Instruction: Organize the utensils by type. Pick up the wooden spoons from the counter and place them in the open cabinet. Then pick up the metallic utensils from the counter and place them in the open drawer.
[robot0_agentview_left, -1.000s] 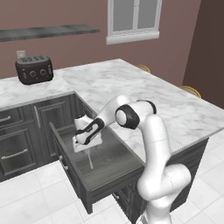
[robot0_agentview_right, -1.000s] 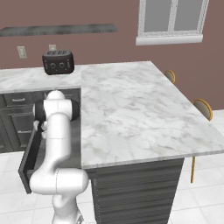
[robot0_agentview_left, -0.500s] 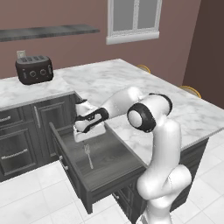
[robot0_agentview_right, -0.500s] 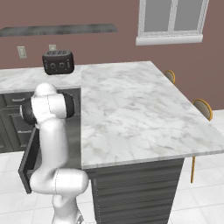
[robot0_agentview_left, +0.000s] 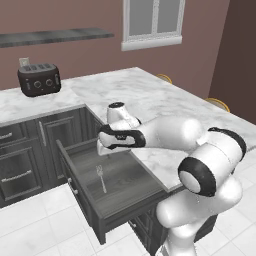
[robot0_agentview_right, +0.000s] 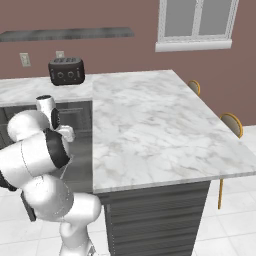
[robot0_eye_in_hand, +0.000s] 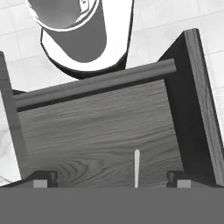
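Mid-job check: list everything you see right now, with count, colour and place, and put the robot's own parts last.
Small thin silver fork: one, silver, lying on the floor of the open drawer.
Wide dark grey wood-grain drawer: one, dark grey, pulled out below the counter edge.
White marble counter with grey veins: one, L-shaped, over dark grey base cabinets.
Black toaster: one, on the counter by the wall.
Grey wall shelf: one, above the toaster.
White-framed window: one, on the brown wall.
Chairs with yellow-rimmed backs: two, beyond the counter's far side.
Gripper: one, dark fingertips, open, empty, above the drawer and fork.
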